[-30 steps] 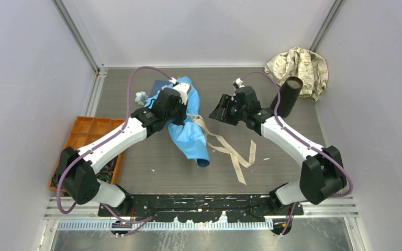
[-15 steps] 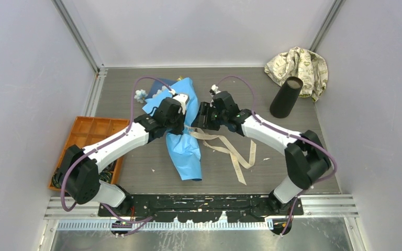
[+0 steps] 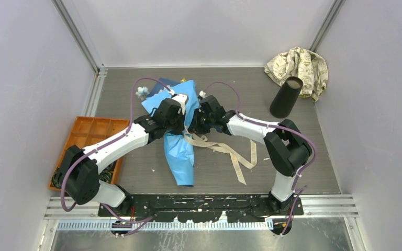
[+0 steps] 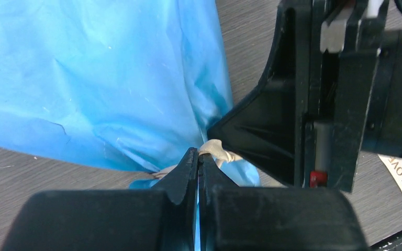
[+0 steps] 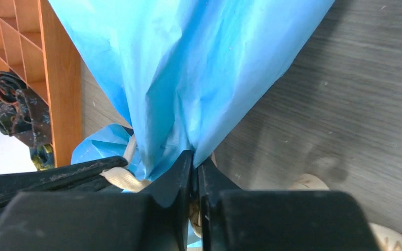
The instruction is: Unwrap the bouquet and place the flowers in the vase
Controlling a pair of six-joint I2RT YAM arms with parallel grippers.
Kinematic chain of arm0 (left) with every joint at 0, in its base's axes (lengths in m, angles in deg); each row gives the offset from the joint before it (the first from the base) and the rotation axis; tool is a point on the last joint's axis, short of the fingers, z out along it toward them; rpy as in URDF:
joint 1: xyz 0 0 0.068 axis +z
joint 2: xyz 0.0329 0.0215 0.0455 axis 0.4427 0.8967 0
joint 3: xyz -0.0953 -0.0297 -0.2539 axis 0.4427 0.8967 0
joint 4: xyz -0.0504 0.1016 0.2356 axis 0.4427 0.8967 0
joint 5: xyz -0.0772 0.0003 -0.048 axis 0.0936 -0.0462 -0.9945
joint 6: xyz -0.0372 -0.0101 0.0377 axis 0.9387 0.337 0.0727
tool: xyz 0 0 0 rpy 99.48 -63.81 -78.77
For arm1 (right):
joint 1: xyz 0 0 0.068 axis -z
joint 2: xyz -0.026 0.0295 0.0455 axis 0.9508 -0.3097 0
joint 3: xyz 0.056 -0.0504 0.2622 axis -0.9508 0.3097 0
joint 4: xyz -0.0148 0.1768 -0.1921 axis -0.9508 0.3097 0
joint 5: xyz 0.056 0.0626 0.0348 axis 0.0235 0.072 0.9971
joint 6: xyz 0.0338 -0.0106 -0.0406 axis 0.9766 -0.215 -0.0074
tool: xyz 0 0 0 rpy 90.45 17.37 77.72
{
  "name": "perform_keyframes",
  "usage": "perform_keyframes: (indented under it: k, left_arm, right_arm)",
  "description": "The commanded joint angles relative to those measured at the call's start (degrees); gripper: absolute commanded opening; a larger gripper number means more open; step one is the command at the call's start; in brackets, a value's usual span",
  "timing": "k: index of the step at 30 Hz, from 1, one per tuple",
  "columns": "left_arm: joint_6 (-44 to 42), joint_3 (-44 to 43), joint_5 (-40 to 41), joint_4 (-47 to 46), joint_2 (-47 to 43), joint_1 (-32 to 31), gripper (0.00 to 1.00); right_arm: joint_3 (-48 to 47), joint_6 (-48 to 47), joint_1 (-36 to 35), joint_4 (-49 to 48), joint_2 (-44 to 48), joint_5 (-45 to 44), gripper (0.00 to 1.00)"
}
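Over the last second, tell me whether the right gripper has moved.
Yes. The right gripper swung left, away from the black vase, which stayed put. It now pinches the blue-wrapped bouquet at its tie, beside the left gripper.

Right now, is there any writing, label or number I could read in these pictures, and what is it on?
"LOVE": printed on the cream ribbon, at the right edge of the left wrist view.
Patterned cloth: its print is too small to read.
Nothing else is legible.
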Motion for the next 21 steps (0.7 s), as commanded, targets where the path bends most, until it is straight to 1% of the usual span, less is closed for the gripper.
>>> perform_keyframes:
  k: [1, 2, 3, 6, 11, 15, 21]
  left_arm:
    - [0.5, -2.2, 1.6, -3.4, -0.8, 0.2, 0.0]
    - [0.7, -2.5, 2.1, -3.1, -0.5, 0.3, 0.0]
    - [0.9, -2.4, 2.6, -2.8, -0.5, 0.5, 0.0]
    - [1.7, -1.8, 4.2, -2.1, -1.6, 1.5, 0.0]
    - [3.4, 0.2, 5.5, -0.3, -4.8, 4.9, 0.0]
    - [4.6, 1.2, 6.8, 1.6, -6.9, 7.5, 0.0]
    - [6.2, -0.1, 10.5, 6.9, -10.1, 10.8, 0.0]
  right_arm:
    - [-1.3, 0.4, -0.7, -2.4, 1.3, 0.0, 0.06]
    - [-1.4, 0.1, -0.6, -1.8, 1.3, -0.5, 0.02]
    - [-1.6, -0.3, -0.7, -1.0, 1.6, -1.3, 0.01]
    - [-1.8, -1.5, -0.7, 0.8, 2.6, -5.0, 0.01]
    - [-2.5, -2.9, 0.5, 5.7, 4.0, -10.7, 0.01]
    - [-1.8, -2.9, 2.7, 6.7, 4.6, -11.5, 0.01]
    - [-1.6, -4.0, 6.6, 9.2, 5.5, -12.2, 0.01]
